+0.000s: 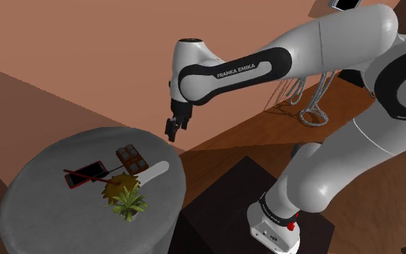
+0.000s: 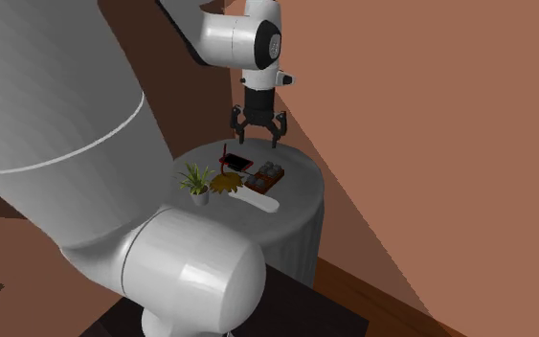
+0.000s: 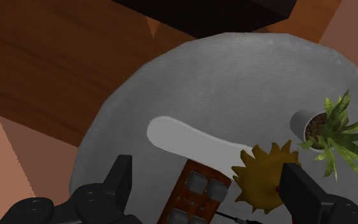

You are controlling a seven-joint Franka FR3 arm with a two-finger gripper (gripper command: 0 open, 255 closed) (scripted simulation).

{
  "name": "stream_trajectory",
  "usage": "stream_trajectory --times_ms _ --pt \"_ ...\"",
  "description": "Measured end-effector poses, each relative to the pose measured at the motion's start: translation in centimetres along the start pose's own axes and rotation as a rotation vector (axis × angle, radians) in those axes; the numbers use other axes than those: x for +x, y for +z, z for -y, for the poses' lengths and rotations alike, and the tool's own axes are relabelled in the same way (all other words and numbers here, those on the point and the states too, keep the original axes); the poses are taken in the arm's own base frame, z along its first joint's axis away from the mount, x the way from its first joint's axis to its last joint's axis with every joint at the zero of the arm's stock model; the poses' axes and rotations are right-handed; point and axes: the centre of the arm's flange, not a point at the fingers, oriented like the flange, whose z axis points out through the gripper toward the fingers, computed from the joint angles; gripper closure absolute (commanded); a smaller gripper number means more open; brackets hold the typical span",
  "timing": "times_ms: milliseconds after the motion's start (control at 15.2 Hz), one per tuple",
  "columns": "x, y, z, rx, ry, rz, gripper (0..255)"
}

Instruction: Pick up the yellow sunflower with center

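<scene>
The tool (image 2: 258,131) hangs up over the round grey table (image 3: 254,76), near its edge on the stand's side. The jaws are spread wide with nothing in them.

The sunflower (image 3: 263,180) lies flat around the middle of the table. It's mustard yellow with a darker centre and jagged petals all round. On one side it touches the end of a white paddle-shaped thing (image 3: 190,141), and a small potted plant (image 3: 333,127) sits just beside it on the other. A brown tray (image 3: 199,194) with grey cells is close by too, and a red phone-like slab (image 1: 86,174) lies a bit further in.

My guess is the flower is light and thin, and the petals probably bend easily. Since it lies so flat, pinching it will be fiddly. I'd come straight down and close across the head over the centre, watching the paddle and the plant pot.

The tabletop looks matte and a bit rough, so it's probably not slippery. The room has reddish-brown walls and a wooden plank floor.
</scene>
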Motion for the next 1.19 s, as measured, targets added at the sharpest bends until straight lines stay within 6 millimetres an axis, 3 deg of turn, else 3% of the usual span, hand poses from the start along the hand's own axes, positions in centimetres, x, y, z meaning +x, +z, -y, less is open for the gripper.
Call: stream_trajectory --times_ms 528,1188 --pt "7.3 5.5 5.4 0.0 -0.082 -0.011 0" --pt "15.0 12.5 13.2 0.001 -0.185 -0.024 0"
